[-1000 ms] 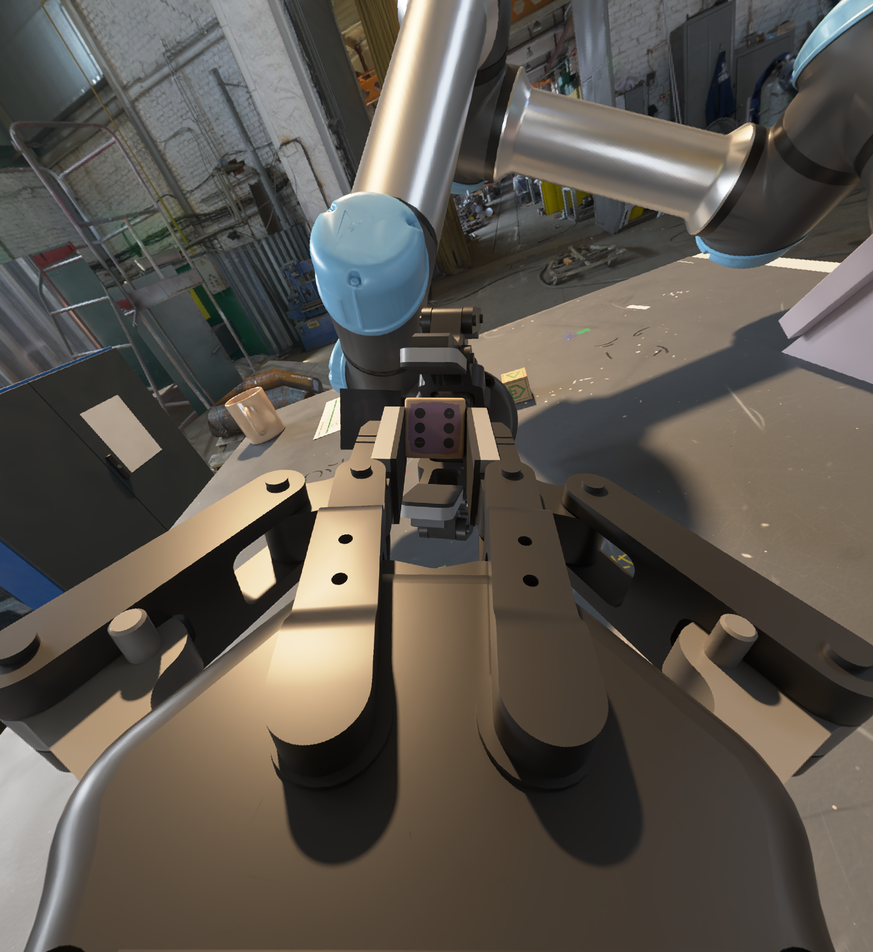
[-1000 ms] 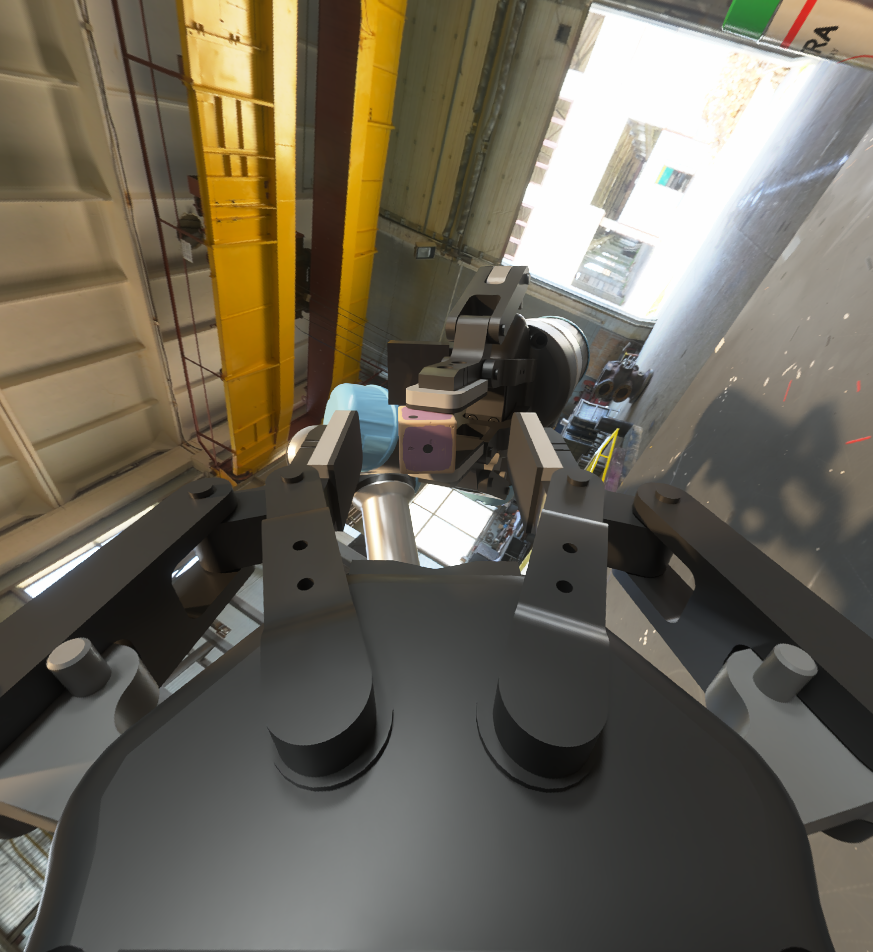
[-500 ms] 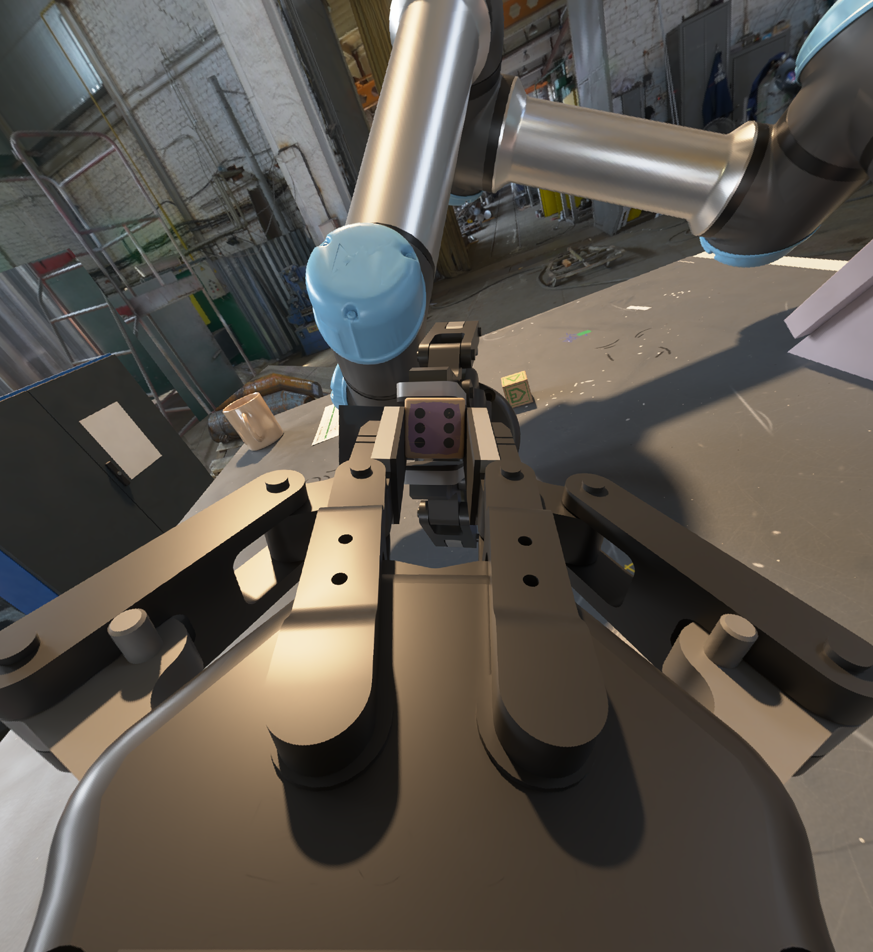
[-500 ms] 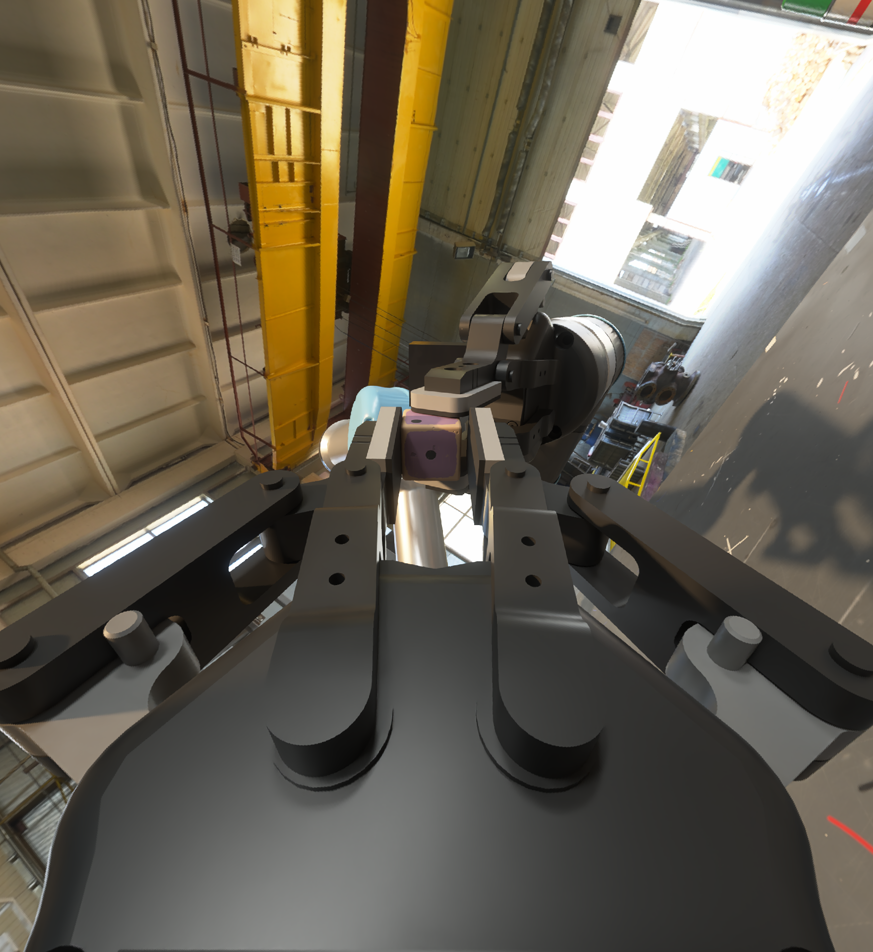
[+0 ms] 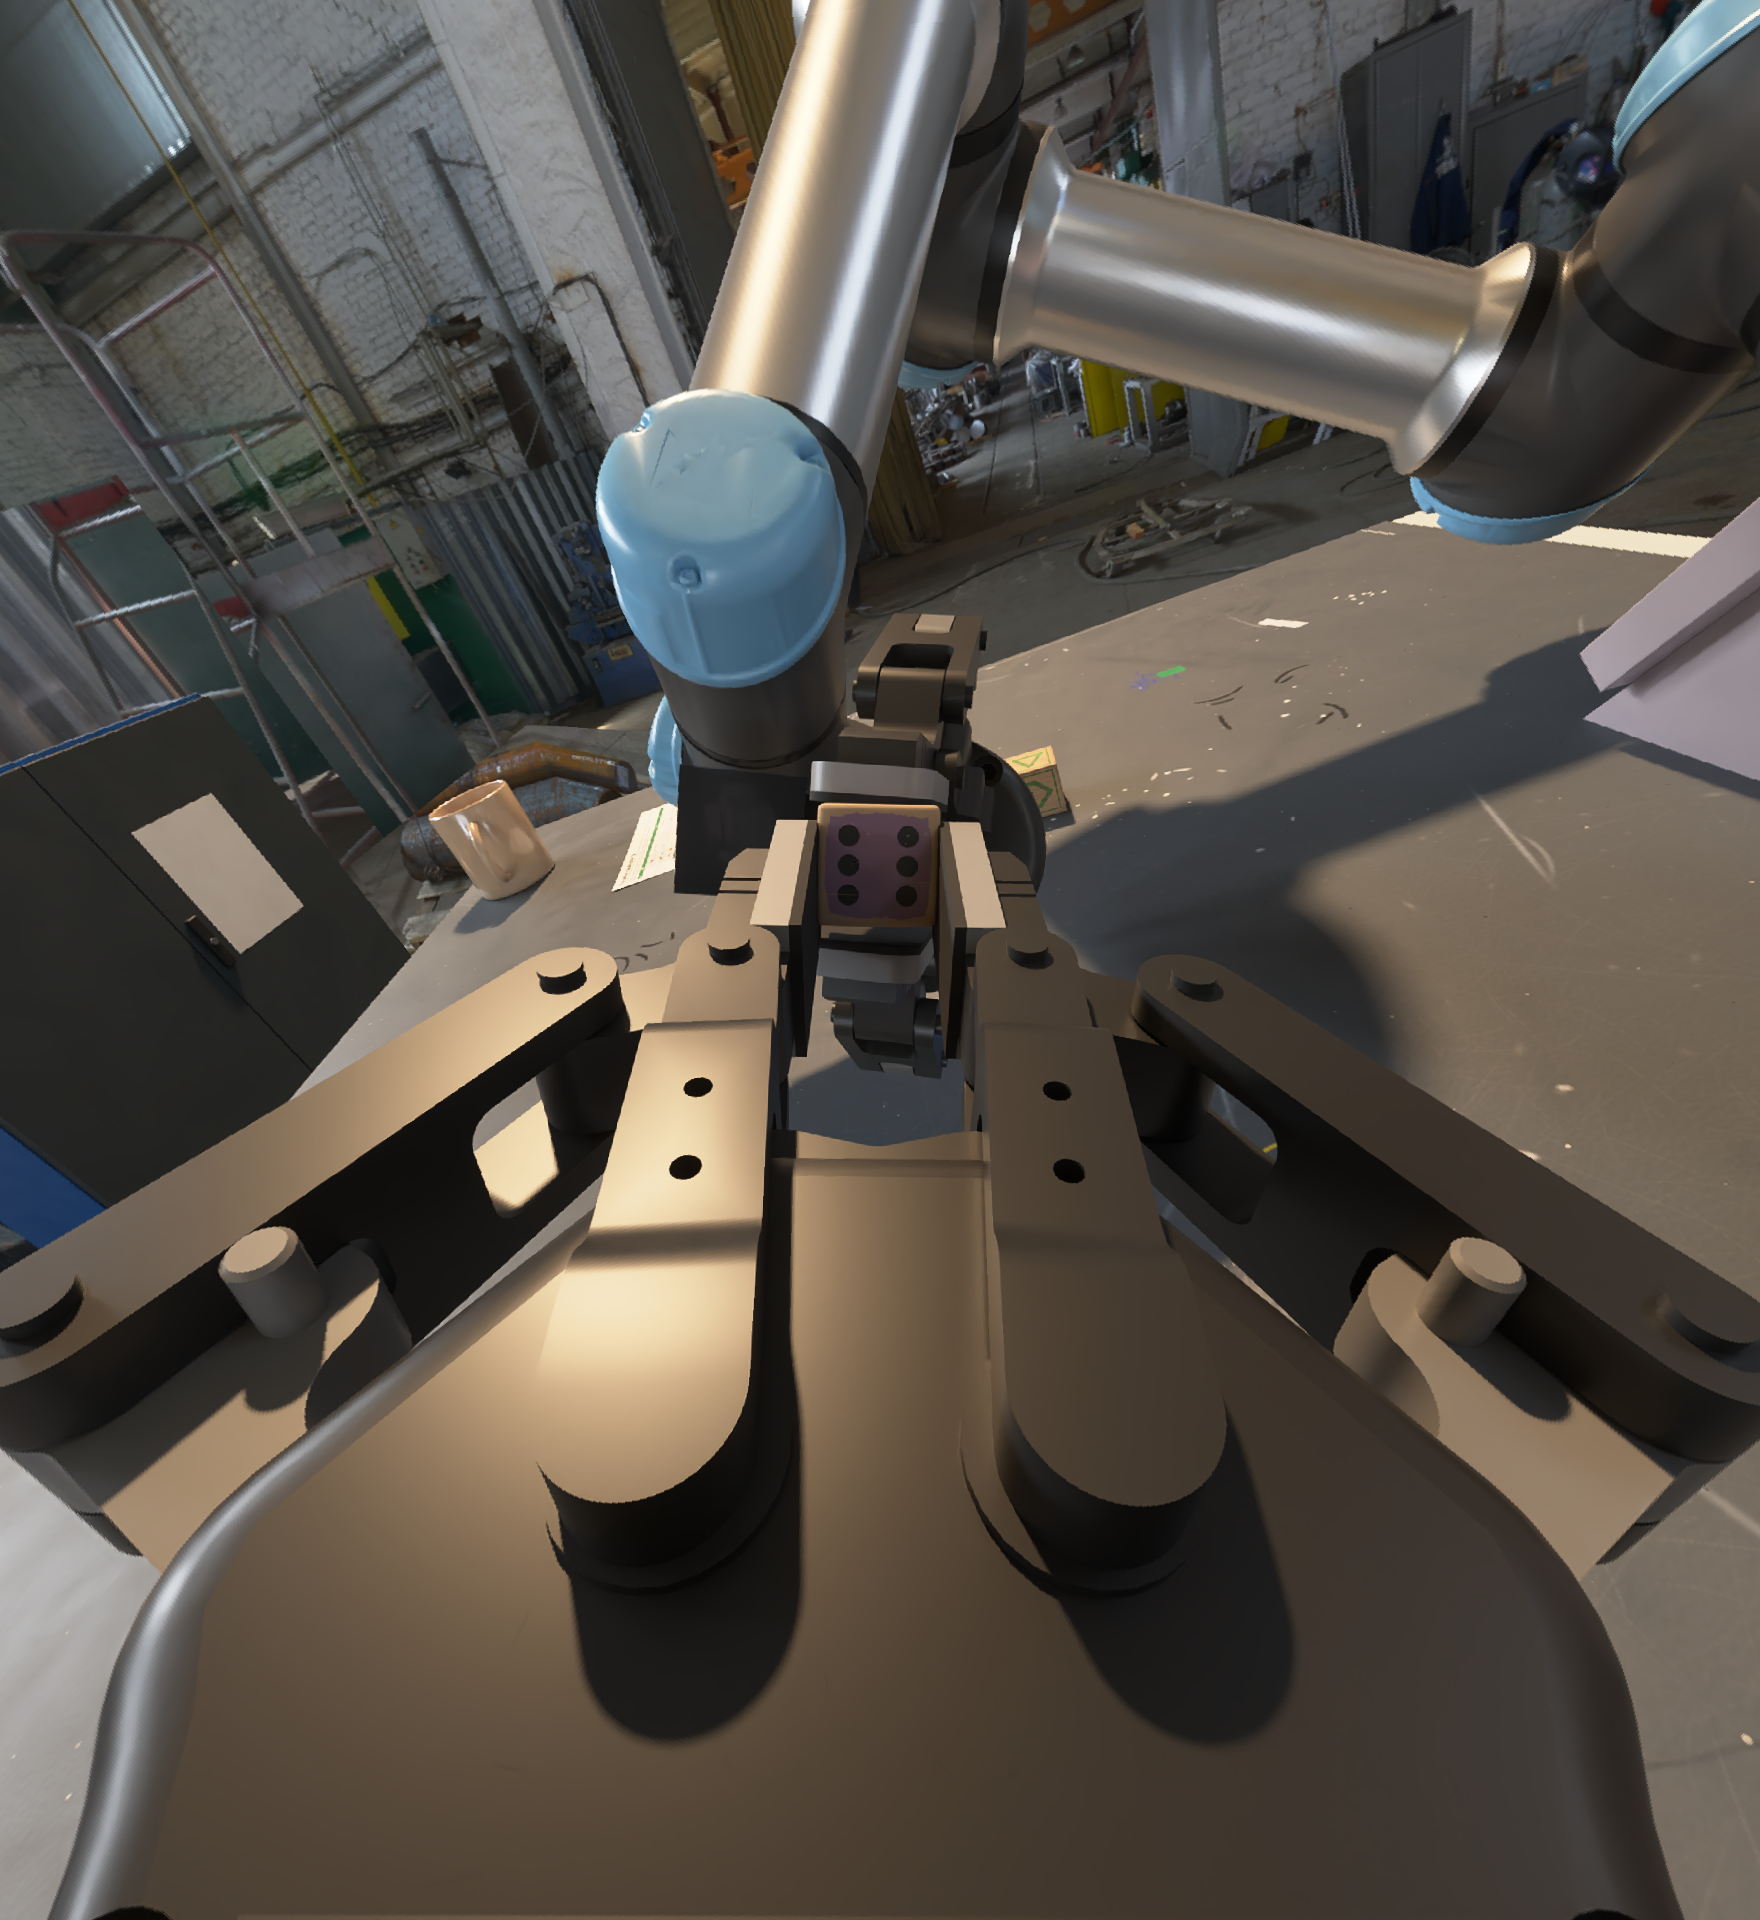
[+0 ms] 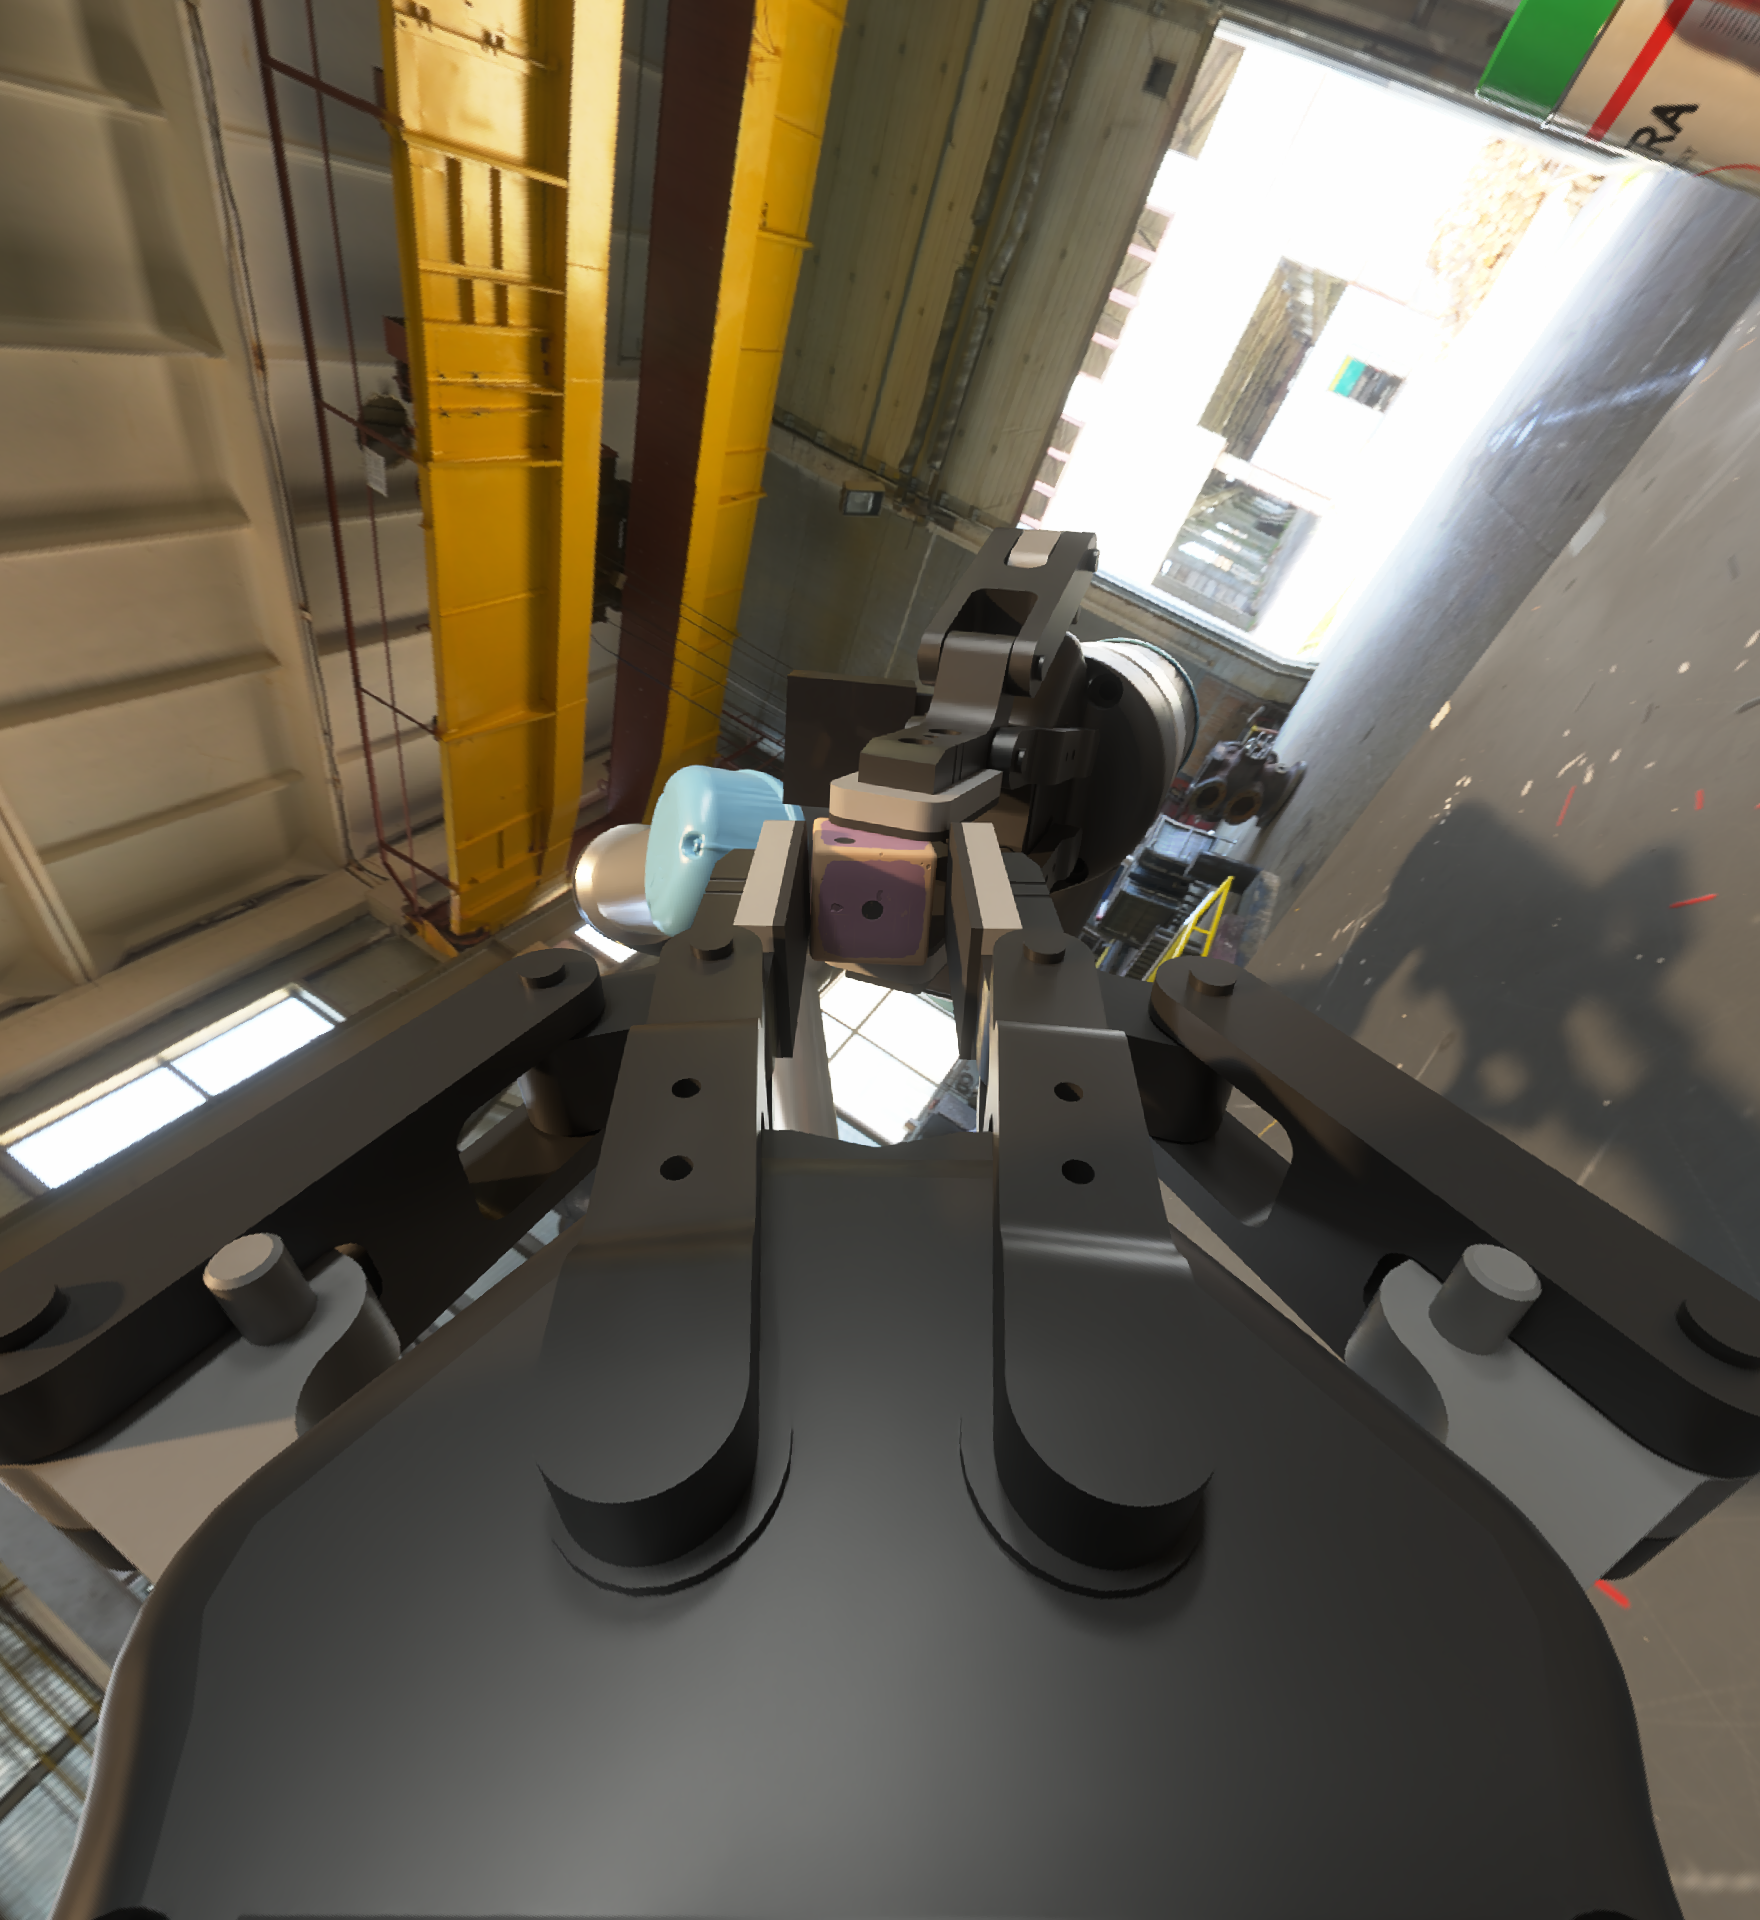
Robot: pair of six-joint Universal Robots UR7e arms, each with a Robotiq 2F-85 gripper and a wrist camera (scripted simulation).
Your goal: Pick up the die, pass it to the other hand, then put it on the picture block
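The die [image 5: 876, 864], purple with tan edges, shows its six-dot face in the left wrist view. My left gripper [image 5: 876, 883] is shut on it, with pads on its left and right sides. The right gripper's fingers [image 5: 871, 777] sit above and below the die. In the right wrist view my right gripper [image 6: 874, 914] is shut on the same die [image 6: 871, 904], and the left gripper's finger [image 6: 907, 805] lies across its top. The die is held in the air between both grippers. The picture block [image 5: 1040, 781], small with green marks, lies on the table behind them.
A beige mug [image 5: 491, 847] and a paper sheet [image 5: 647, 847] lie on the dark table [image 5: 1375, 935] at the back left. A pale grey box [image 5: 1749, 665] stands at the right. The right arm's blue-capped joint [image 5: 720, 540] hangs just above the grippers.
My right gripper went from open around the die to shut on it and shifted slightly. My left gripper has kept its hold and barely moved.
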